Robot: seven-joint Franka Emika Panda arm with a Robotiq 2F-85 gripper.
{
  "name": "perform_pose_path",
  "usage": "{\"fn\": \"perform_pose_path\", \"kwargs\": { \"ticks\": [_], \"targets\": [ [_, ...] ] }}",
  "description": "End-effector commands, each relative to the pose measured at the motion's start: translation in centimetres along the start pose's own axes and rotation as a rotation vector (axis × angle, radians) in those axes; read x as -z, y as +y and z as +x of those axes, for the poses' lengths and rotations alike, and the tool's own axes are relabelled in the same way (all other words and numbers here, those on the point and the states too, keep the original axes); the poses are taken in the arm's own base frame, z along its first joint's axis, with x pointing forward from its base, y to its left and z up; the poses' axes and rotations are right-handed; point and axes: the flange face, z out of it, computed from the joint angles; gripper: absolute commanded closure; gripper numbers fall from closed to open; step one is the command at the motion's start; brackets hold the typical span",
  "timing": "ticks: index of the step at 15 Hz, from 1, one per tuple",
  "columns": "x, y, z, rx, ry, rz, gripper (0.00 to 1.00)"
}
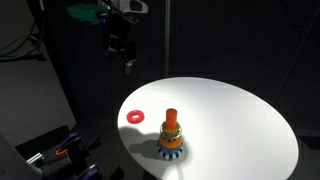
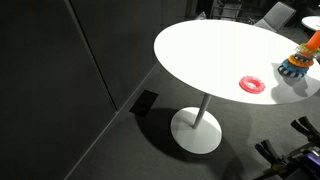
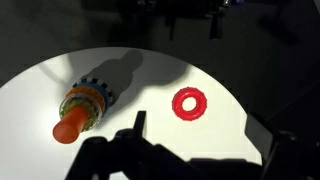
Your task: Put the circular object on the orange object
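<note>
The red ring [image 1: 133, 116] lies flat on the round white table [image 1: 230, 110], near its edge; it also shows in the other exterior view [image 2: 252, 84] and in the wrist view [image 3: 189, 103]. The orange peg [image 1: 171, 116] rises from a stack of orange, yellow and blue scalloped rings [image 1: 171, 147], a short way from the red ring. The peg also shows in the wrist view [image 3: 68, 128] and in an exterior view [image 2: 312, 40]. My gripper [image 1: 127, 64] hangs high above the table's edge, open and empty. Its dark fingers [image 3: 205, 140] frame the bottom of the wrist view.
The table stands on a white pedestal base [image 2: 196, 130] over a dark floor. Dark wall panels [image 2: 60, 60] stand beside it. Equipment with red and blue parts [image 1: 60, 150] sits low beside the table. A chair [image 2: 275, 14] stands beyond the table.
</note>
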Motion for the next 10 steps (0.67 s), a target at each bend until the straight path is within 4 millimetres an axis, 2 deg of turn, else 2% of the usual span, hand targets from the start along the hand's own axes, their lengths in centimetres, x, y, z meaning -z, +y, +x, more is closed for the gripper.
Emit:
{"fn": "perform_pose_path", "kwargs": {
  "ticks": [1,6,10],
  "targets": [
    [0.1,0.0,0.0,0.000,0.001,0.000,0.00],
    [0.2,0.0,0.0,0.000,0.002,0.000,0.00],
    [0.1,-1.1,1.3,0.011,-0.003,-0.018,0.00]
  ]
}}
